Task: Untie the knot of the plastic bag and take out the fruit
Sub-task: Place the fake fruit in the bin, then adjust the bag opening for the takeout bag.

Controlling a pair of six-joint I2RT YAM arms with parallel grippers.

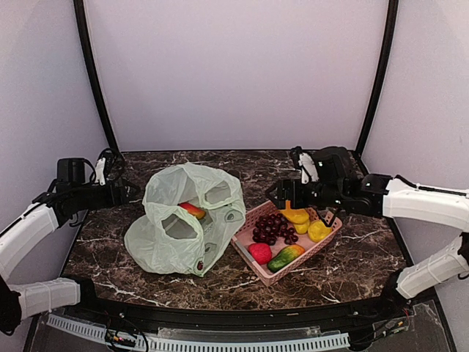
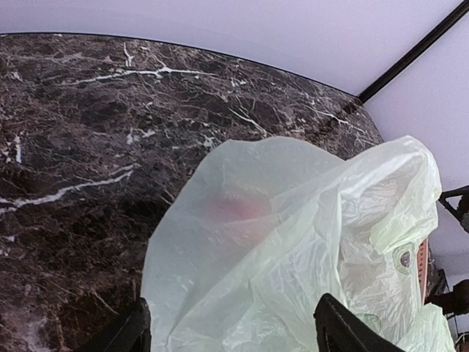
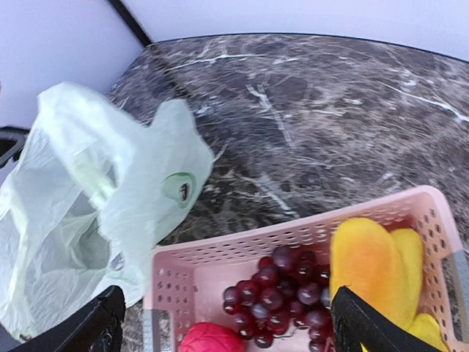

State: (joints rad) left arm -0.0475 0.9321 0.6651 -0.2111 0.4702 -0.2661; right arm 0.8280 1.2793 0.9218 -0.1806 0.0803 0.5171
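**Bag's open on the table, most of the fruit sits in the basket**

Your left gripper (image 2: 234, 326) is spread wide just left of the bag (image 1: 165, 249). In the wrist view the crinkly plastic fills the gap between the fingers (image 2: 132, 334), but from above it looks beside the bag, not pinching it. Your right gripper (image 3: 227, 315) hangs over the basket (image 1: 272, 277), jaws wide too and holding nothing. The bag slumps centre-left on the table (image 1: 352, 249), its mouth gaping and handle loops apart, right next to the basket. One red-yellow fruit (image 1: 193, 210) is inside it. The basket has the grapes (image 1: 273, 227), yellow pieces (image 1: 297, 216), a red one (image 1: 259, 253) and the mango (image 1: 286, 257).
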